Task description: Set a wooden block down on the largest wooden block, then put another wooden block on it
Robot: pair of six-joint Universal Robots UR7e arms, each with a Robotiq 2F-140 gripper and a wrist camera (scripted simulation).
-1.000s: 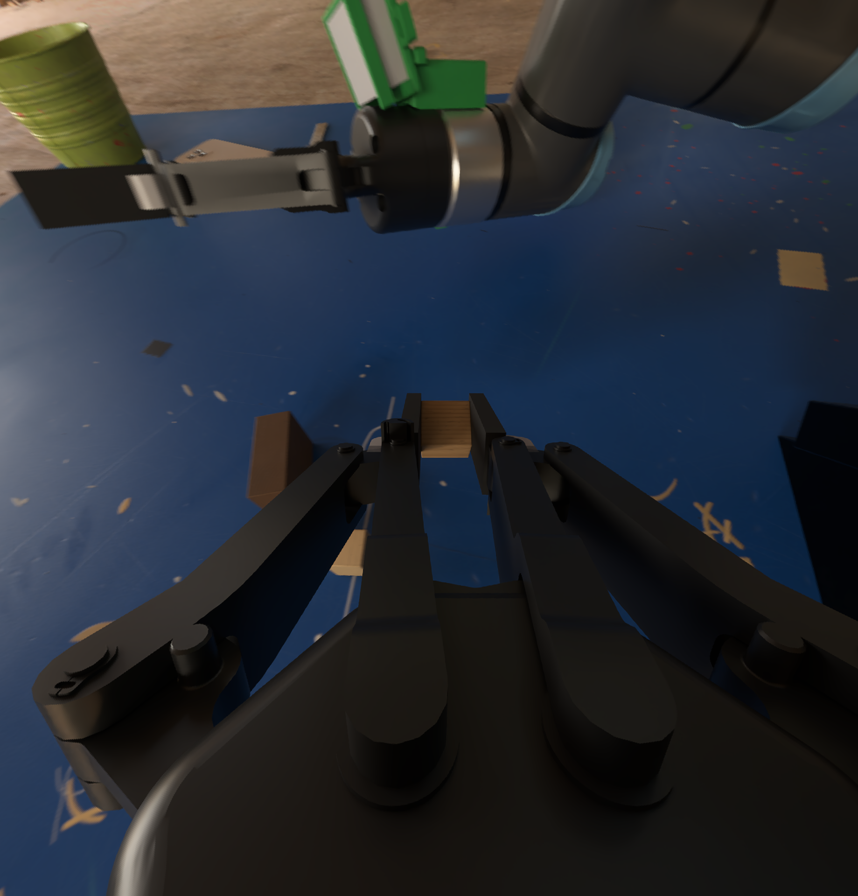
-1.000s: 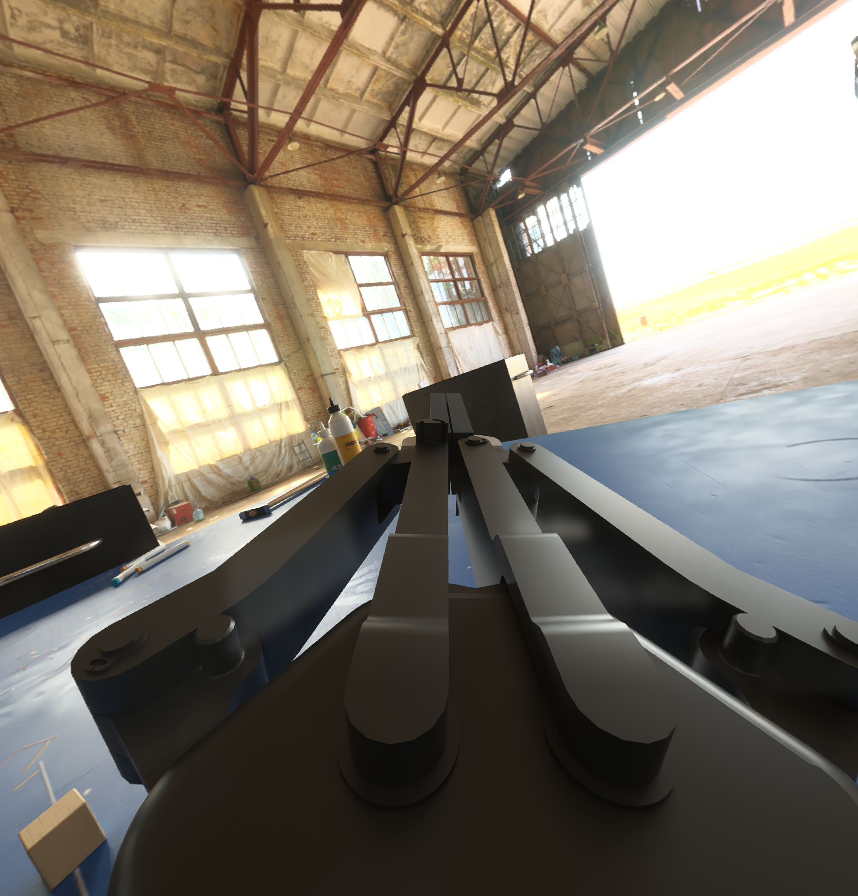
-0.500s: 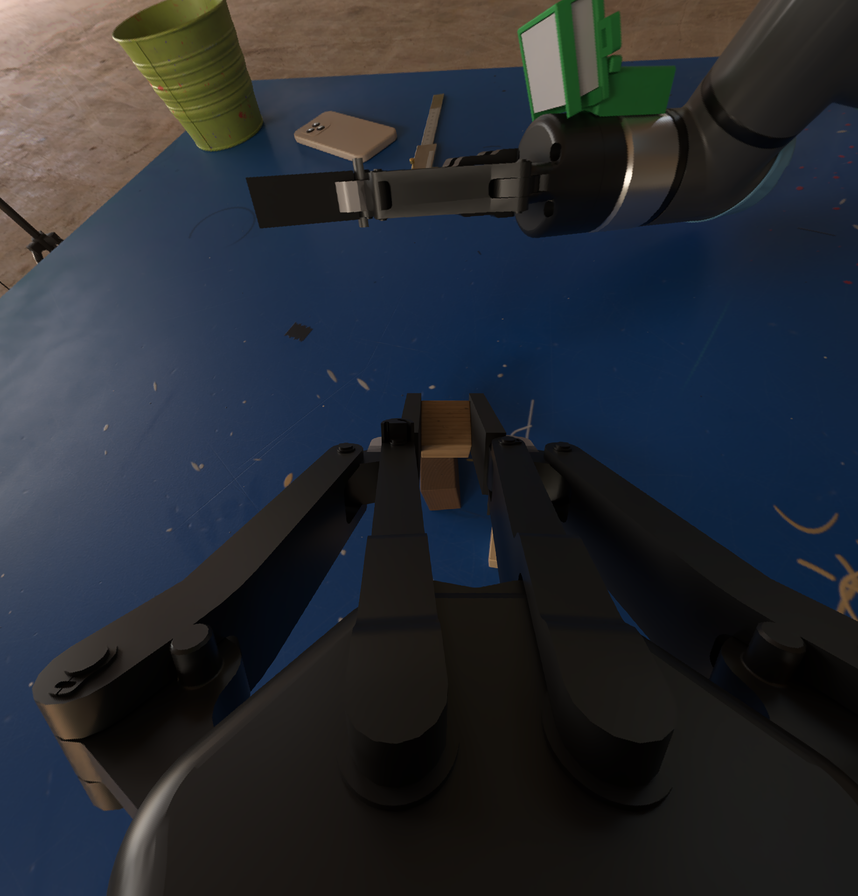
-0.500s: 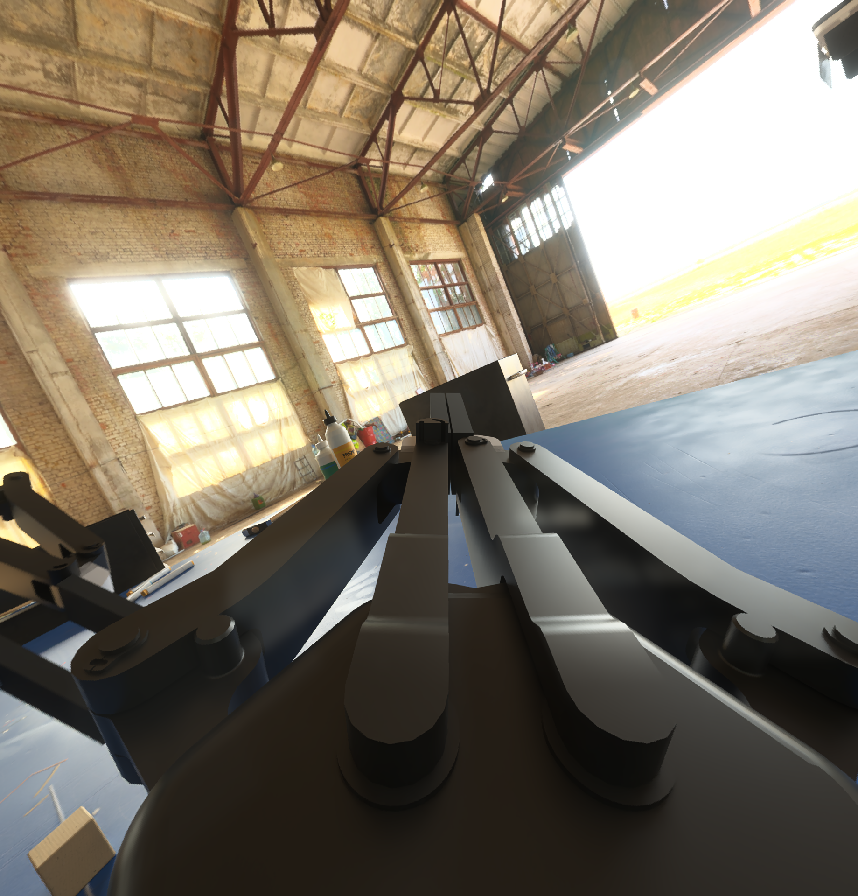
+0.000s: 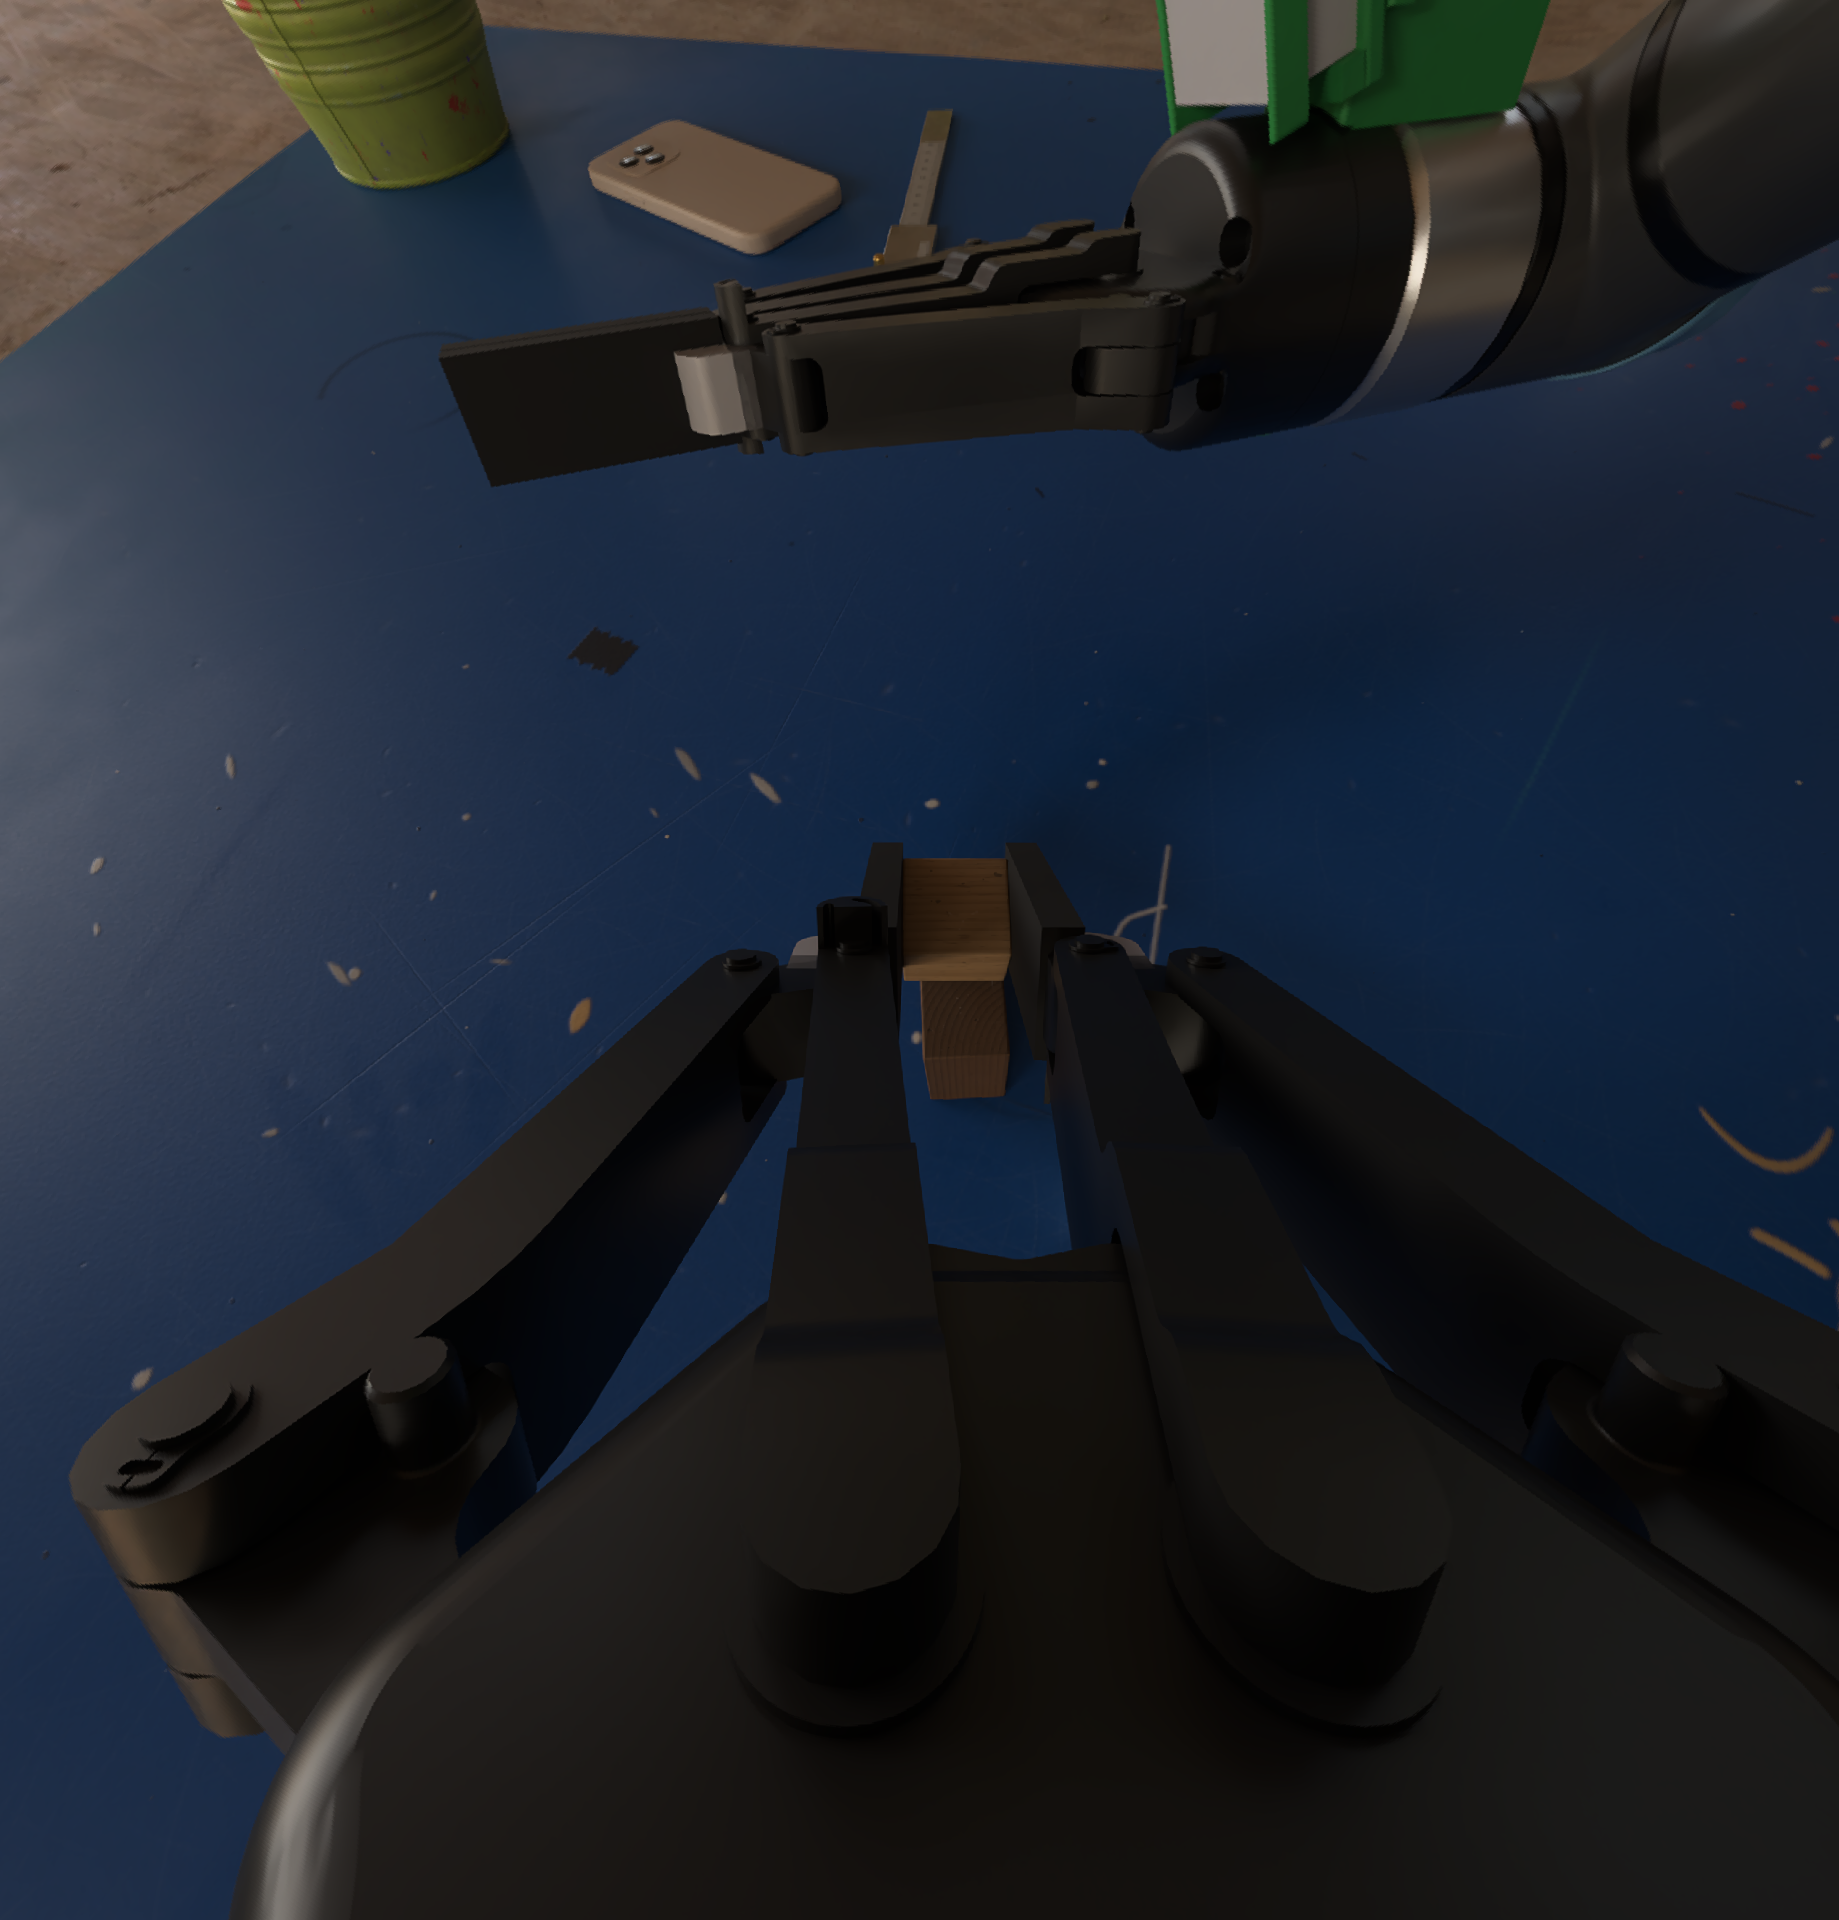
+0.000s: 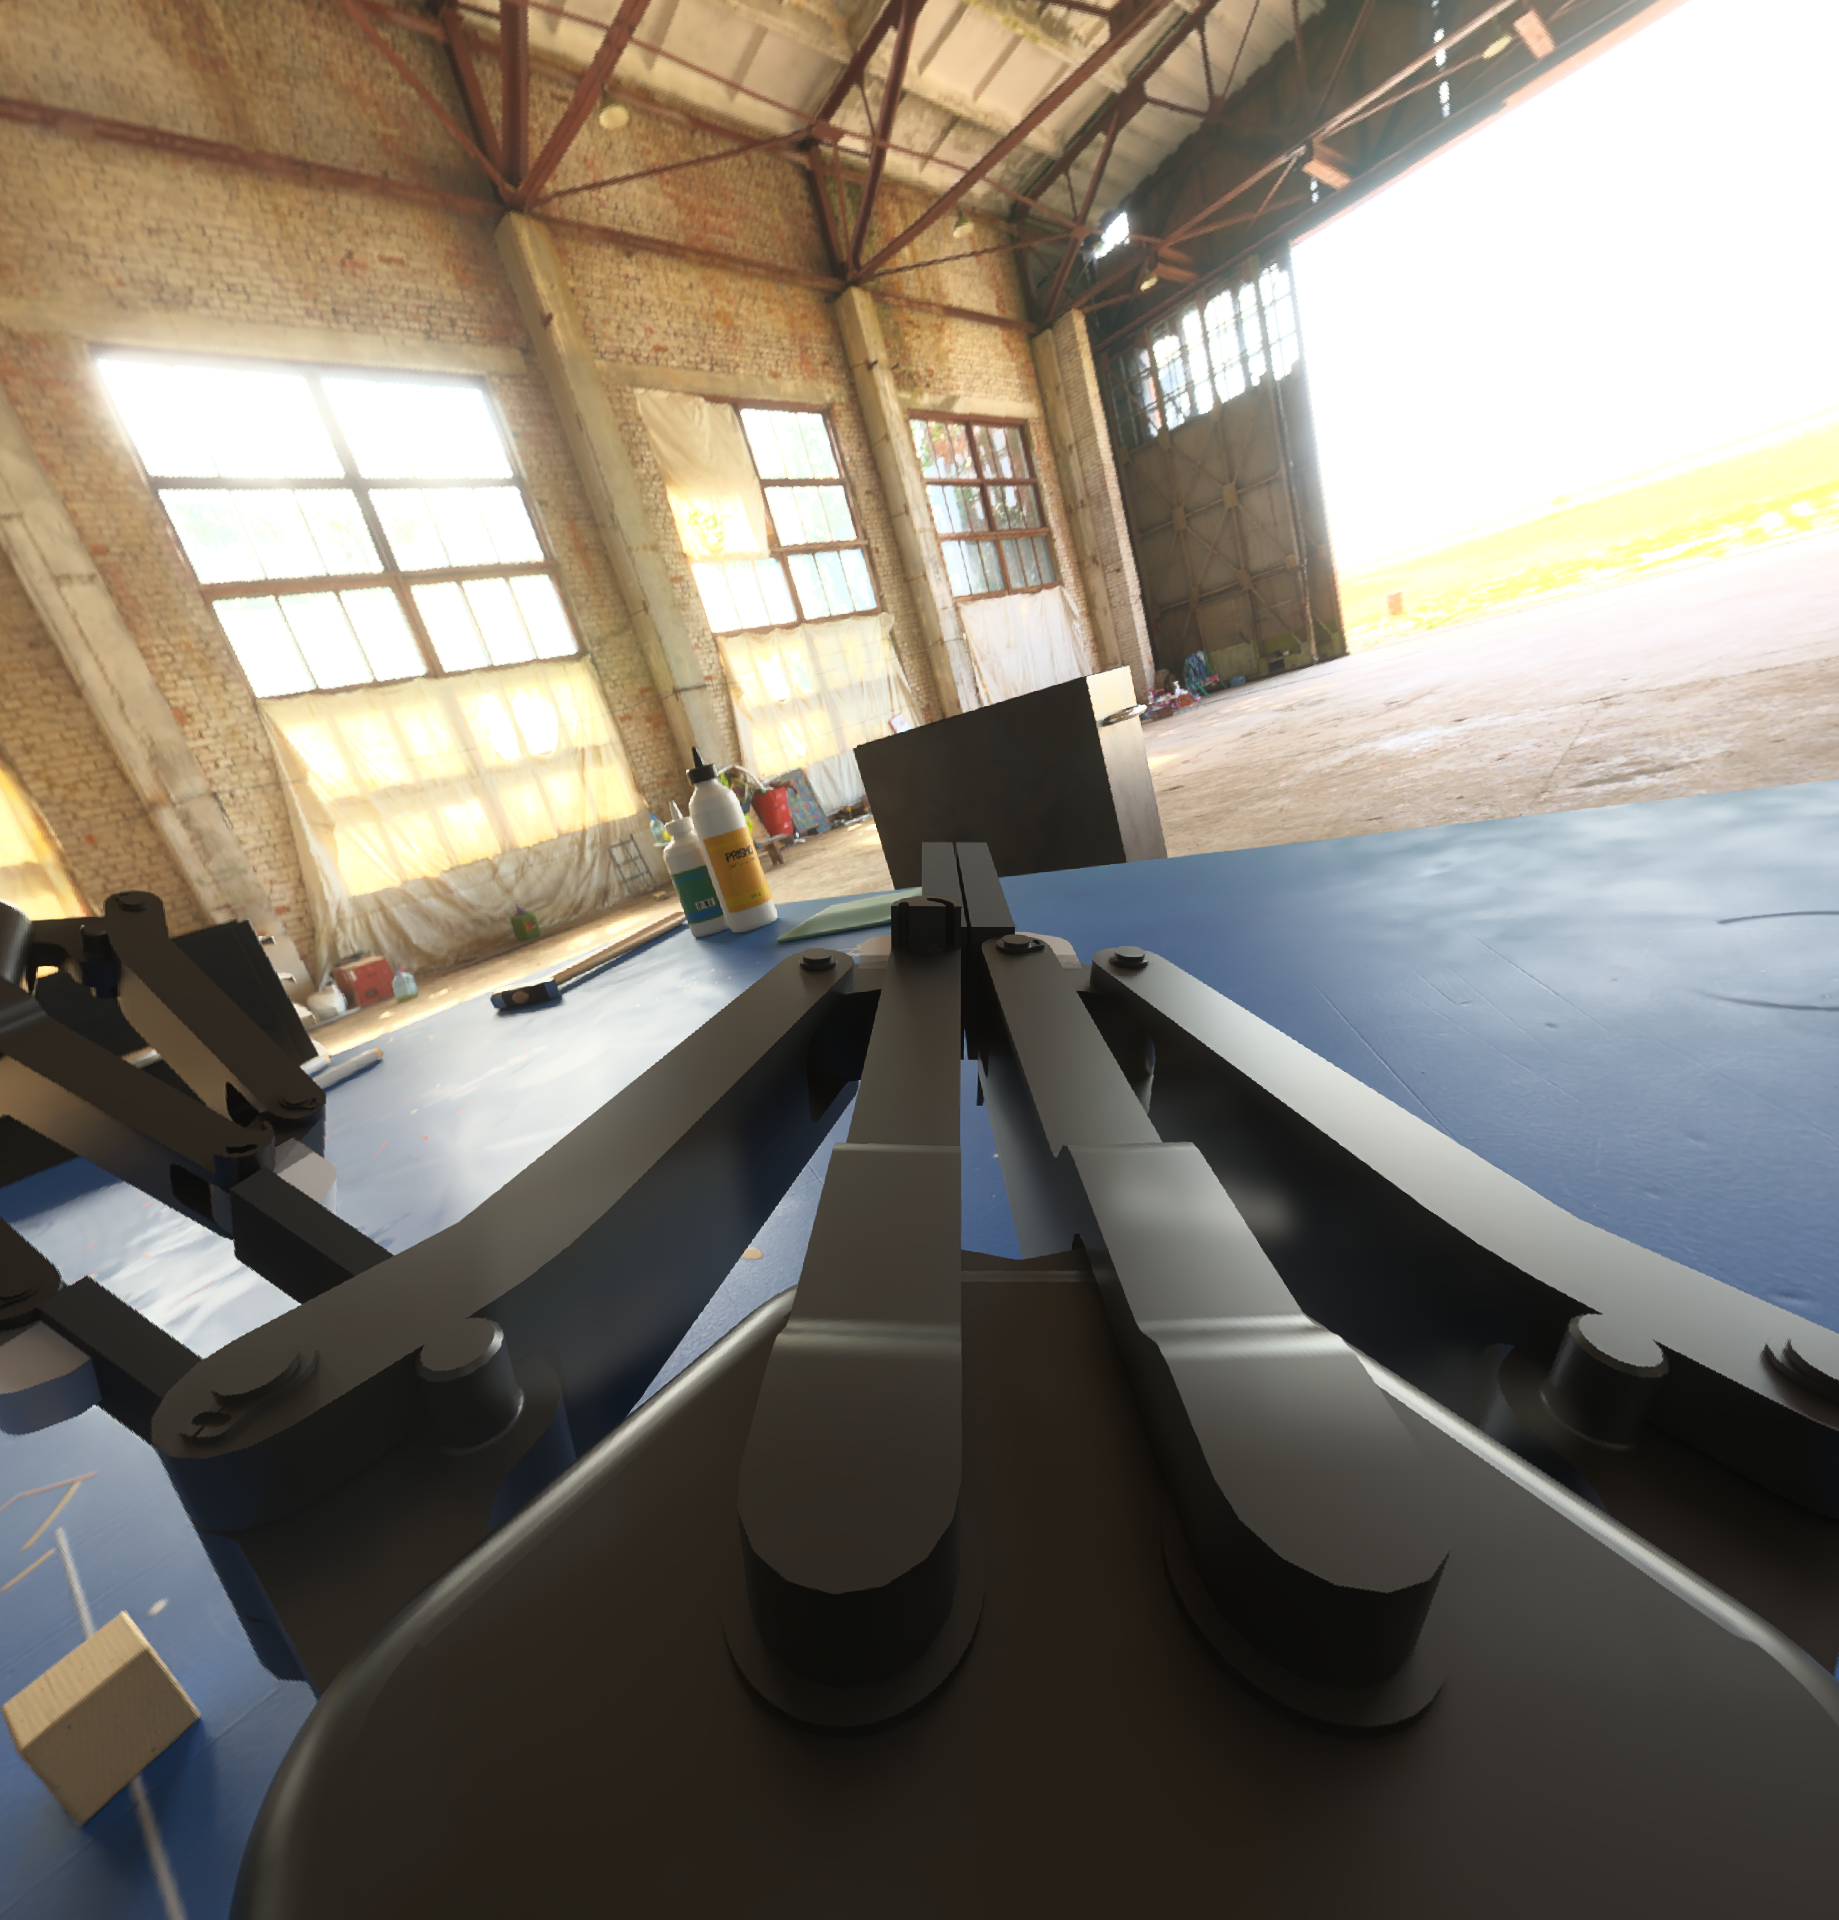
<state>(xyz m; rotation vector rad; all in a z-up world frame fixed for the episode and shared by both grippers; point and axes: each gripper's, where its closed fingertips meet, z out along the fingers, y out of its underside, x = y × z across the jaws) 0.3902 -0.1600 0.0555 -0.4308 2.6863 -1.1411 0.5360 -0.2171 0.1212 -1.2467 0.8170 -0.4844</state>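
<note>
Between left gripper [image 5: 954,914] fingers: wooden block [image 5: 953,920] clamped; right gripper [image 6: 959,883] fingers closed, empty; green cup [image 5: 369,83] contents unseen.

I'm working in an old industrial hall: brick walls [image 6: 271,208], red steel roof trusses [image 6: 894,104], tall paned windows [image 6: 354,530], a huge open doorway [image 6: 1621,364], and a paint-flecked blue workbench [image 6: 1466,987] carrying glue bottles [image 6: 733,862] and a hammer [image 6: 541,992].

Left gripper [image 5: 954,904] clamped on load; right gripper [image 6: 959,883] jaws together
</note>
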